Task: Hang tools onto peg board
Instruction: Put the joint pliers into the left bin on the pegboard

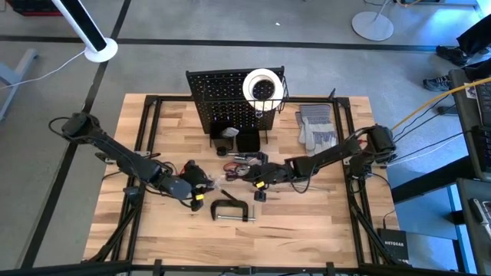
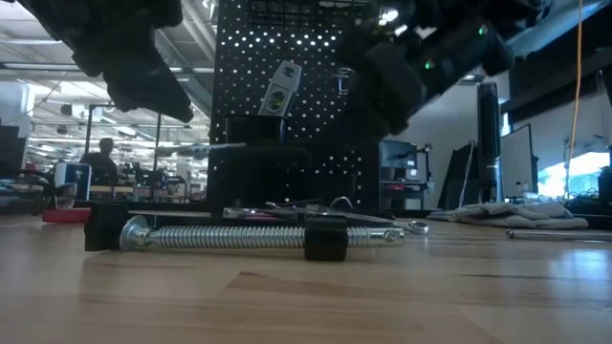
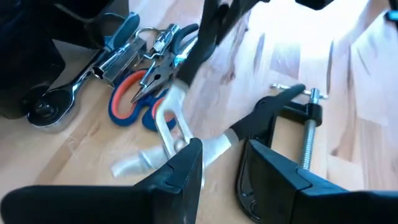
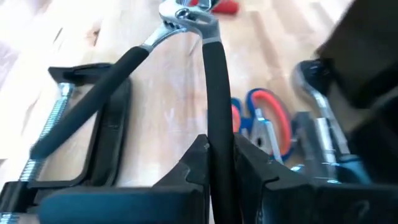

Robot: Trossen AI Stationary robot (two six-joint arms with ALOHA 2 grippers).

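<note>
Black-handled pliers (image 4: pixel 214 93) first: confirm the hold before moving anything. Note the right gripper (image 4: pixel 221 146), clamped tight on one black handle, with the second handle splayed off to the side. Note the left gripper (image 3: pixel 221 158) at the other end, its fingers part open near the silver head, not gripping it. Treat this as a one-point hold, by the right gripper only, above the wooden table (image 1: pixel 322 230), in front of the peg board (image 1: pixel 222 96).

Procedure, as judged from this position:

1. Verify that the right grip sits square on the handle, not on its edge. Expect the smooth sleeve to twist if pinched off-centre.
2. Move the left gripper only after the right grip is judged secure. Open it fully and draw it clear of the head, away from the C-clamp (image 1: pixel 230 212) lying on the table nearby.
3. Allow for the free handle: expect it to swing once the tool is moved. Move slowly.
4. Lift clear of the blue-and-orange scissors (image 3: pixel 134 99) and the ratchet (image 3: pixel 50 106) lying just beside.
5. Carry the pliers to the upright panel and approach level with a free hook. Avoid the white tape roll (image 1: pixel 261 84) at the panel's upper corner.
6. Seat the tool on the hook and check that it hangs before opening.

Risk: slipping or rotation of the tool during release.
</note>
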